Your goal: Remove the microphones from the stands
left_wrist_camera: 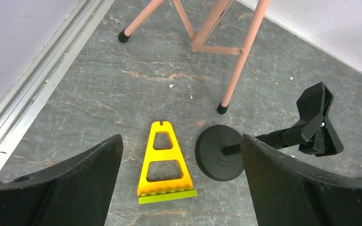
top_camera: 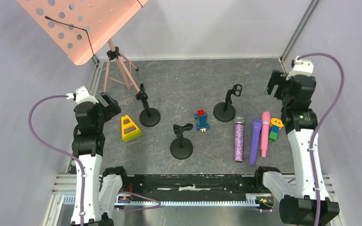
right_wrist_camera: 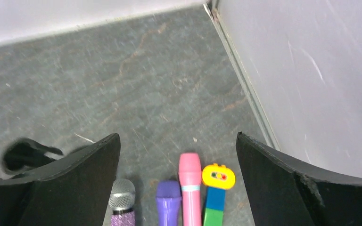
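Three microphones lie side by side on the table at the right: a glitter-purple one (top_camera: 238, 140) (right_wrist_camera: 122, 202), a plain purple one (top_camera: 255, 140) (right_wrist_camera: 168, 202) and a pink one (top_camera: 265, 133) (right_wrist_camera: 190, 188). Three black stands (top_camera: 149, 110) (top_camera: 181, 141) (top_camera: 226, 106) rest on round bases, their clips holding nothing. My right gripper (top_camera: 275, 84) (right_wrist_camera: 179, 179) hangs open above the microphones' heads, touching none. My left gripper (top_camera: 104, 104) (left_wrist_camera: 181, 183) is open over the yellow triangle piece, with the left stand (left_wrist_camera: 218, 153) and its clip (left_wrist_camera: 316, 121) just to its right.
A yellow triangular toy (top_camera: 129, 128) (left_wrist_camera: 165, 162) lies at the left. A pink music stand (top_camera: 82, 26) rises at the back left on tripod legs (left_wrist_camera: 235, 70). A blue and red toy (top_camera: 201, 120) sits mid-table. A traffic-light toy (top_camera: 275, 128) (right_wrist_camera: 218, 176) lies beside the pink microphone. Walls close in left and right.
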Controlling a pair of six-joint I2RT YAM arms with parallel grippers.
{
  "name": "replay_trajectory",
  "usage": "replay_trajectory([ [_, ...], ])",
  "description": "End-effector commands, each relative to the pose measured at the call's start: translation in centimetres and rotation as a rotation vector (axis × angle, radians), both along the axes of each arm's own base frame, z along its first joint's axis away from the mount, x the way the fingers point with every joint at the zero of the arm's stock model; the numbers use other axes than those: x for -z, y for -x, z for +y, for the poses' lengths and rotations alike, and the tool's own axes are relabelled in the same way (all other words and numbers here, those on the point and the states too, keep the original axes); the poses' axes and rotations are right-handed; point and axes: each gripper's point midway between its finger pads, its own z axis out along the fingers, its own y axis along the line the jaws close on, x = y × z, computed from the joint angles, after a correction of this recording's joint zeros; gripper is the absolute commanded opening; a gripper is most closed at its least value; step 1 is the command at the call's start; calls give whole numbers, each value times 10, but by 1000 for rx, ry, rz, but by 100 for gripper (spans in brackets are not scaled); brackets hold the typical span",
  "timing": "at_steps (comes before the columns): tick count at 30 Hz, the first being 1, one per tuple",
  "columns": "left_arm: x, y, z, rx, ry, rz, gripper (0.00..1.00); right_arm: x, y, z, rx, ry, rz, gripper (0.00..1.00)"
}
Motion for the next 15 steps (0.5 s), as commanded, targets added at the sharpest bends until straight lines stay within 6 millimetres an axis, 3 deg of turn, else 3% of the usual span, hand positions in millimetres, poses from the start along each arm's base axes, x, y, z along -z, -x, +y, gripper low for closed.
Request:
replay_trajectory([
  [1,-40,5,5,-76,56,-125,100,-79,-11,21,-161,-14,-165,98],
  [3,-47,7,5,-77,57,-150,100,-95,-10,29,-205,-12,-235,98],
  [5,-50,7,2,-63,61,-158,100,-93,-7,39,-256,-34,-271,98],
  [9,-51,6,-4,-24,59,-155,100,-40,-1,61,-362,-93,-204,98],
  [12,-47,7,-2,-22,39,-147,100,6,6,54,-314,-104,-115,98],
  [15,-47,9,-4,-3,18,-152,100,22,12,45,-275,-69,-97,98],
])
